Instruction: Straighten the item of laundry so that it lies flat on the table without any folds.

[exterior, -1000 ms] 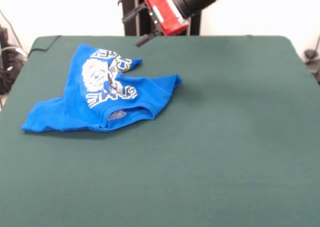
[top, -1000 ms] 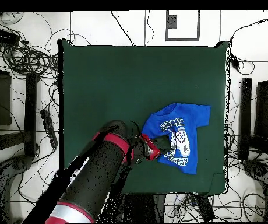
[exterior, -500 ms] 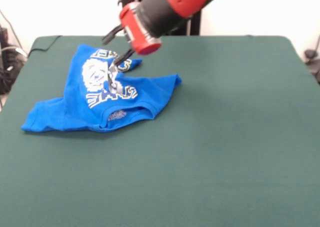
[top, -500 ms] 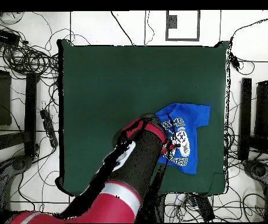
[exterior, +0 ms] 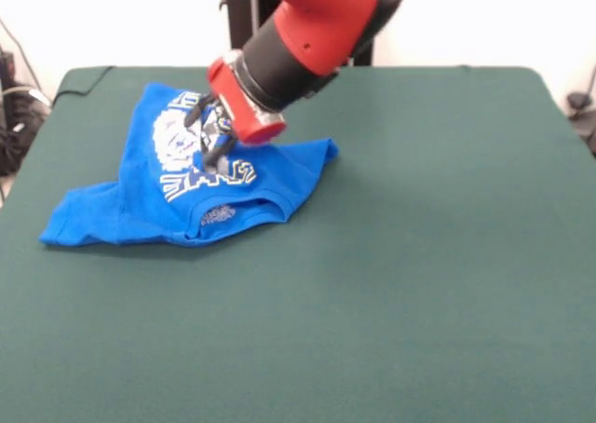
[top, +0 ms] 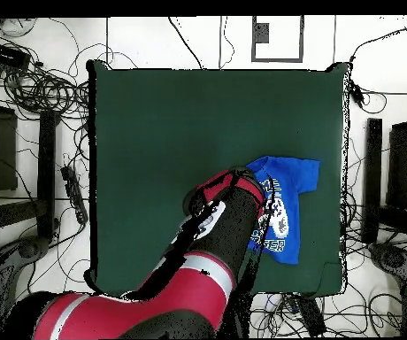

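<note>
Fingers of the gripper (exterior: 209, 132) stand wide apart, as far as we can see in the front view, their dark tips reaching down at the white print of the item of laundry (exterior: 177, 176); we cannot tell whether they touch the cloth or pinch any of it. From overhead the red and black arm (top: 209, 257) covers the gripper and the shirt's inner edge. We see the blue shirt (top: 287, 208) crumpled, with folds across its middle and one sleeve spread out, lying on the green table (exterior: 419, 255) toward ten o'clock in the front view and toward four o'clock from overhead. We find no containers on the table.
</note>
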